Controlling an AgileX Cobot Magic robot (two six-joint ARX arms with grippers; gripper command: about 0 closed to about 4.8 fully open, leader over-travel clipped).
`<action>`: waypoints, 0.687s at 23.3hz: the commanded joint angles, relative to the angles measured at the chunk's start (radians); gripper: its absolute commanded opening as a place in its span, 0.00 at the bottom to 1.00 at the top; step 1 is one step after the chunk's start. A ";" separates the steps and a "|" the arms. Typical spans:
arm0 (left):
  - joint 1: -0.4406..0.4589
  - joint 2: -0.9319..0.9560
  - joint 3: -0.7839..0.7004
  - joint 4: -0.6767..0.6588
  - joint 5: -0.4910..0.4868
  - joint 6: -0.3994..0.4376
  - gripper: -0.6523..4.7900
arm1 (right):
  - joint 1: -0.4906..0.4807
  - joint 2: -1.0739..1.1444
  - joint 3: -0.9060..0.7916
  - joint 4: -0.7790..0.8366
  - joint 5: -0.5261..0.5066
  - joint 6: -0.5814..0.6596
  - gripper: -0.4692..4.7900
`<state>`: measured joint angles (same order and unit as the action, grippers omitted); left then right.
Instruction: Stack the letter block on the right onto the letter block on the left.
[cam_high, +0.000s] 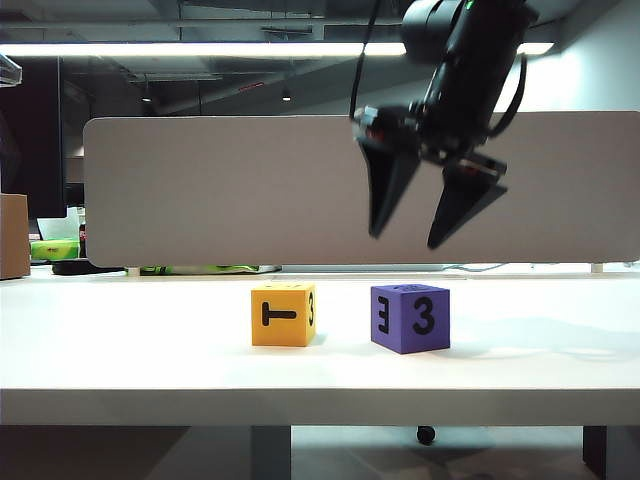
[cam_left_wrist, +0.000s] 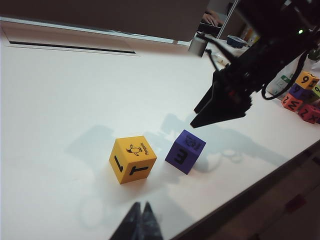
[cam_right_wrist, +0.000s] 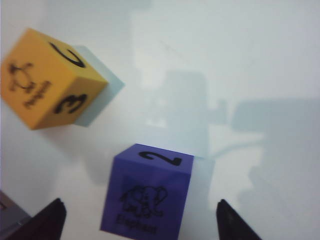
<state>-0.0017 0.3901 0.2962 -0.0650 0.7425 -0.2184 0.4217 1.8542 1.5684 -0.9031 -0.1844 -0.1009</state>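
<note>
The left gripper (cam_left_wrist: 139, 220) is held up above the table (cam_high: 120, 340), fingers pressed together, holding nothing. The yellow block (cam_high: 284, 314) rests on the table left of centre. The purple block (cam_high: 410, 317) rests just to its right, near but not touching. The right gripper (cam_high: 418, 236) hangs in the air above the purple block, fingers spread wide and pointing down, clear of both blocks. More blocks (cam_left_wrist: 301, 96) lie far right.

Matt foam-like yellow block (cam_high: 283, 314) and purple block (cam_high: 410, 317) on smooth white table (cam_high: 120, 340).
</note>
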 joint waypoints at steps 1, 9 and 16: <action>0.001 -0.003 0.005 0.013 0.035 -0.006 0.11 | 0.003 0.038 0.005 -0.022 0.008 -0.005 0.91; 0.001 -0.003 0.005 0.013 0.048 -0.006 0.11 | 0.025 0.082 0.005 -0.032 0.000 -0.005 0.91; 0.001 -0.003 0.005 0.013 0.048 -0.006 0.11 | 0.042 0.107 0.005 -0.036 0.014 -0.004 0.91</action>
<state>-0.0017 0.3882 0.2962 -0.0647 0.7830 -0.2230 0.4614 1.9572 1.5703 -0.9413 -0.1761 -0.1020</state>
